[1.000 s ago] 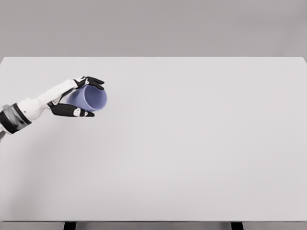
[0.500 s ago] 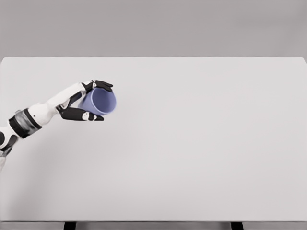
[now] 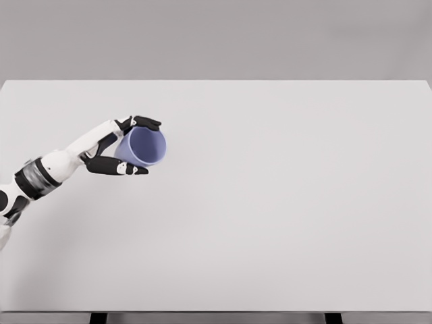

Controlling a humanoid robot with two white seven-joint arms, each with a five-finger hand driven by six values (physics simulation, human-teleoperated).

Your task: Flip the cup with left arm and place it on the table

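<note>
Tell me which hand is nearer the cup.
Left. The left hand is wrapped around the cup, fingers above and thumb below, with the cup's mouth facing the camera and right. The right hand is out of view.

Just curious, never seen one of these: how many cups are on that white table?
1. The purple cup isn't resting on the table; the left robot hand holds it tilted, at the left.

The left arm [image 3: 40,177] runs off the left edge; the fingers [image 3: 145,123] hide part of the cup [image 3: 145,147] wall.
</note>
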